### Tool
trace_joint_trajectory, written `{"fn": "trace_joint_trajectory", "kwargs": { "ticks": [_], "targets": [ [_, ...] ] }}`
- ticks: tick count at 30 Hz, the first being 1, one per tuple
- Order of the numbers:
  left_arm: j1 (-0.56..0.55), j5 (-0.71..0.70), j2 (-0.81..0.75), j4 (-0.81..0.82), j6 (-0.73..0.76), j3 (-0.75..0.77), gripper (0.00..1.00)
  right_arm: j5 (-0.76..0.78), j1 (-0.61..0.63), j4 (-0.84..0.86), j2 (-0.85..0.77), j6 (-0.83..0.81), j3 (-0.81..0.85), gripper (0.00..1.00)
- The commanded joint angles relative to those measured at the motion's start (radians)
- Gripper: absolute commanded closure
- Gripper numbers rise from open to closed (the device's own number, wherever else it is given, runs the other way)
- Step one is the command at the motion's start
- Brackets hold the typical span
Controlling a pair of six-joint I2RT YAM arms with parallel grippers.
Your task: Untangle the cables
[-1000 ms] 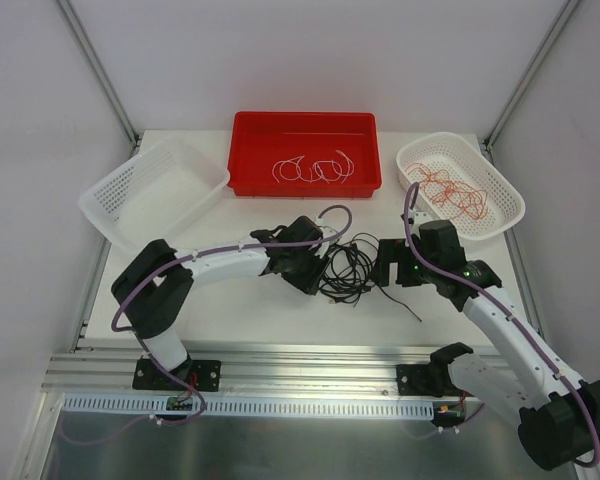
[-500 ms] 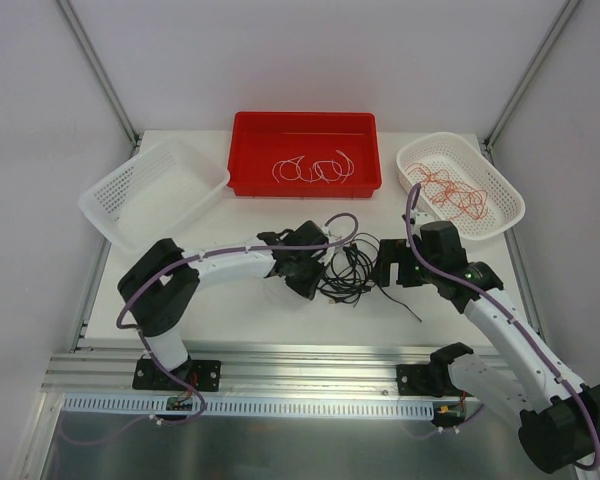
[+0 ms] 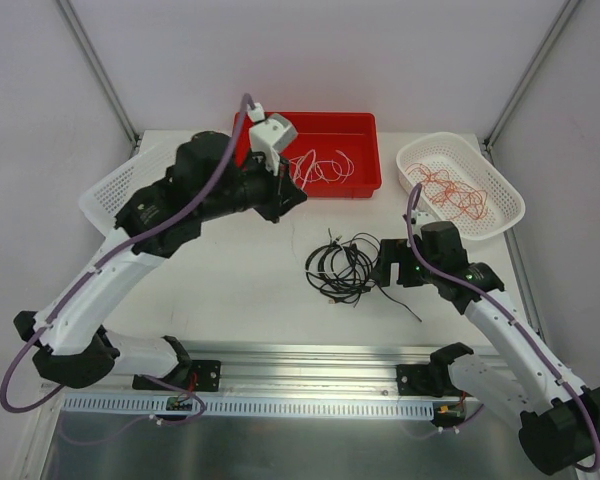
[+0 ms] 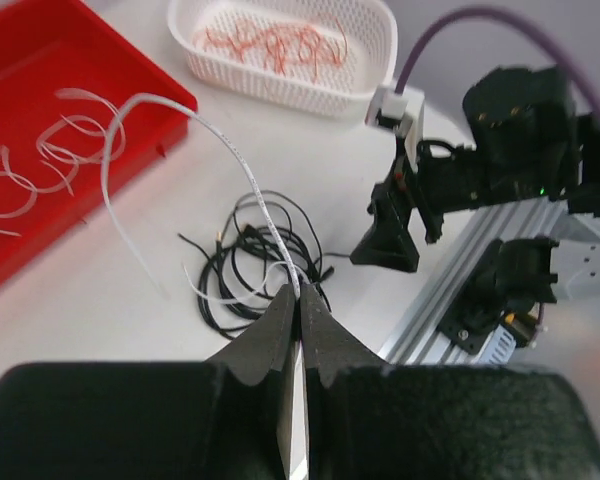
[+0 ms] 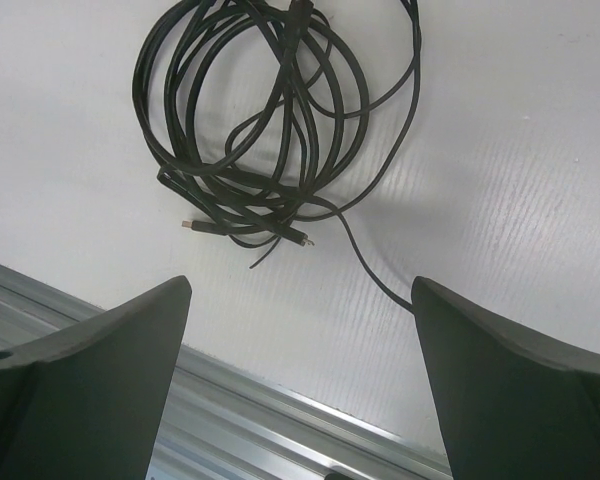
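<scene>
Three containers stand along the far edge of the table [image 3: 230,290]. In the middle is the red bin [image 3: 355,135], a shallow rectangular tray, with loose white cables [image 3: 325,168] curled on its floor towards the near side. To its right is the right basket [image 3: 495,175], white and oval with a perforated wall, and a tangle of red-orange cables [image 3: 452,192] lies across its middle. To the left of the bin sits the left basket [image 3: 105,195], also white mesh, set at an angle and largely hidden behind the left arm; it is empty

The black cables [image 3: 342,268] lie in a loose coil on the middle of the table, on the near side of the red bin and between the two arms, with one end trailing off to the near right

The left gripper [image 3: 292,200] hangs above the table just in front of the red bin's left end, clenched on one white cable [image 4: 140,98]. In the left wrist view that cable rises from the pinched fingertips [image 4: 265,335], arcs over the bin's corner and drops to a free end. The right gripper [image 3: 388,265] sits low just to the right of the black cables, apart from them. The right wrist view shows its fingers [image 5: 100,340] spread wide and grasping nothing, with the coil on the table beyond them
</scene>
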Motion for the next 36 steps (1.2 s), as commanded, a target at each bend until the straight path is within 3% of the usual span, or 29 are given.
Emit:
{"fn": "trace_joint_trajectory", "kwargs": {
  "ticks": [1,9,14,21,28,36],
  "targets": [
    [0.026,-0.038,-0.023,-0.094,0.045,0.107,1.0,0.016,0.005,-0.008,-0.031,0.011,-0.008,0.03],
    [0.15,-0.055,0.043,-0.092,0.088,0.344,1.0,0.013,0.006,-0.017,-0.046,0.011,-0.009,0.03],
    [0.256,-0.047,0.164,-0.077,0.101,0.467,1.0,-0.003,0.006,-0.028,-0.055,0.011,-0.003,0.03],
    [0.317,-0.064,0.336,-0.032,0.147,0.743,1.0,-0.038,0.006,-0.051,-0.055,0.005,0.02,0.03],
    [0.392,-0.107,0.422,0.234,0.244,0.688,1.0,-0.058,0.005,-0.074,-0.022,-0.022,0.058,0.03],
    [0.46,-0.056,0.621,0.385,0.258,0.725,1.0,-0.064,0.005,-0.069,0.04,-0.065,0.072,0.03]
  ]
}}
